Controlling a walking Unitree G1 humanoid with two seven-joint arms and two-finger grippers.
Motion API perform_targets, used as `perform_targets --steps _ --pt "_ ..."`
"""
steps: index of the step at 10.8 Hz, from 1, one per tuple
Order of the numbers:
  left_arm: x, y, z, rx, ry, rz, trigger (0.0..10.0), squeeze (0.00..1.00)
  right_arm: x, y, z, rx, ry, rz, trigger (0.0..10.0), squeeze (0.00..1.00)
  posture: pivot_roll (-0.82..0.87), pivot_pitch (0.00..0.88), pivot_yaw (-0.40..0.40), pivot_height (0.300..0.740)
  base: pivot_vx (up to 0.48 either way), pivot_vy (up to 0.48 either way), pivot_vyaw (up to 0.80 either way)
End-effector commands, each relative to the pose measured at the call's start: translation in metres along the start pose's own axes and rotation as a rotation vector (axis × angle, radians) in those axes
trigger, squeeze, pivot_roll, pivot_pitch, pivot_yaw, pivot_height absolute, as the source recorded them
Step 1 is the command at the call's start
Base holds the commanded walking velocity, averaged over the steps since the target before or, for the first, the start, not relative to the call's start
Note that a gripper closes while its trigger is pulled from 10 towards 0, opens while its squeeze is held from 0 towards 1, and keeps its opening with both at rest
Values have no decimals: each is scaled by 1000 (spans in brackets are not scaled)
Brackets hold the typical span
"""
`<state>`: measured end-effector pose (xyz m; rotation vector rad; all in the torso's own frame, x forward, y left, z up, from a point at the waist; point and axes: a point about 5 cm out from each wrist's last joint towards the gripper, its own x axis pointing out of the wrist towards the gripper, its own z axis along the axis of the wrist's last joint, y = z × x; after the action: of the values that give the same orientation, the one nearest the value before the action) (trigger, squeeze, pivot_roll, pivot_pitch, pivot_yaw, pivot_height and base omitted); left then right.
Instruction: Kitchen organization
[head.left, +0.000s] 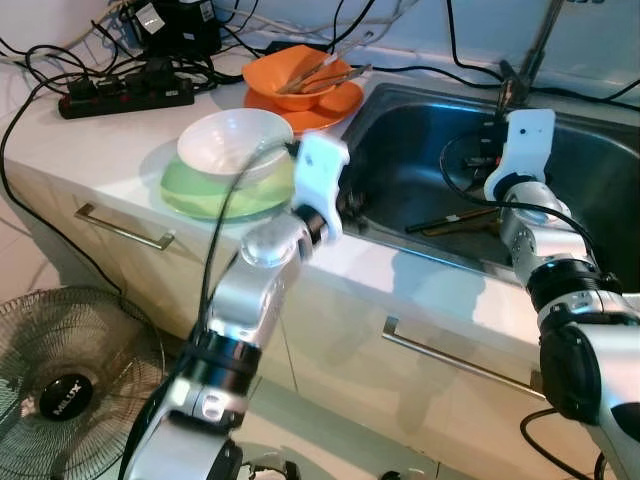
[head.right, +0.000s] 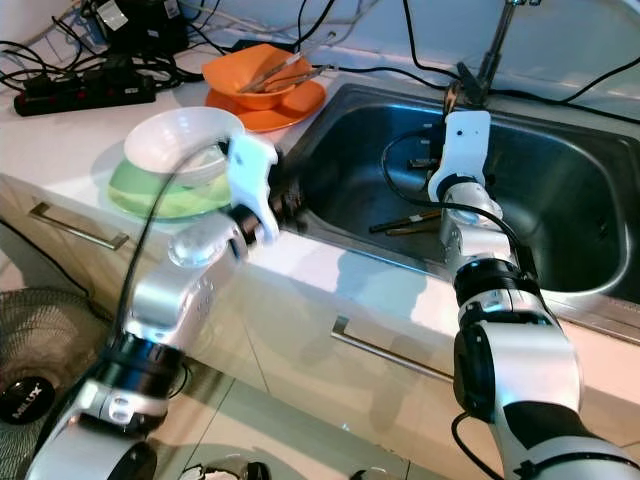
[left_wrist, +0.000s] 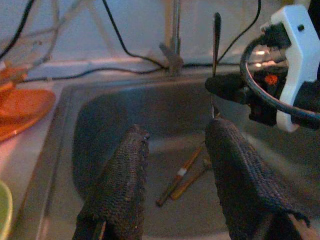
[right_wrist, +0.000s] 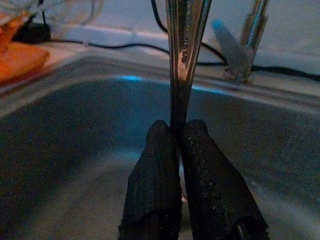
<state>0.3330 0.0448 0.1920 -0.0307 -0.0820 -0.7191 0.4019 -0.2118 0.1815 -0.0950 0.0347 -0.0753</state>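
Here the right gripper (right_wrist: 175, 145) hangs over the stainless steel sink (head.left: 600, 180), its fingers clamped on the slim handle of a shiny metal utensil (right_wrist: 184, 45), possibly a spoon, held upright. The left gripper (left_wrist: 175, 150) sits at the sink's near rim, fingers apart and holding nothing. Two brown wooden chopsticks (head.left: 450, 220) lie on the sink floor. On the white desk (head.left: 90, 140), a white bowl (head.left: 235, 140) rests on a green plate (head.left: 200, 195), near an orange bowl (head.left: 295, 70).

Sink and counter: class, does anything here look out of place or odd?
Yes. Two chopsticks lie loose on the bottom of the sink, nearly side by side, while other utensils sit in the orange bowl. A power strip with tangled cables rests on the counter near the basin, which looks risky.
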Motion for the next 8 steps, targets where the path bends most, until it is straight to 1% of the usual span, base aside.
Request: perform_targets --steps 1,3,4,5,8 --pt "-3 -2 -3 3 25 -4 10000 0 1 1 0 -8 10 -2 10000 0 51 34 47 740 0 0 0" --pt "-3 -4 -6 -3 47 -5 10000 0 -1 6 -11 -11 54 20 10000 0 52 25 46 740 0 0 0" --pt "-3 -7 -7 -6 55 -5 10000 0 -1 9 -14 -9 63 29 10000 545 54 21 46 740 0 0 0" --pt "-3 -8 -8 -8 58 -8 10000 0 -2 10 -15 -10 66 35 10000 1000 53 17 46 740 0 0 0" --pt "-3 -10 -9 -11 63 -11 10000 0 -2 15 -16 -6 62 48 10000 1000 50 8 46 740 0 0 0"
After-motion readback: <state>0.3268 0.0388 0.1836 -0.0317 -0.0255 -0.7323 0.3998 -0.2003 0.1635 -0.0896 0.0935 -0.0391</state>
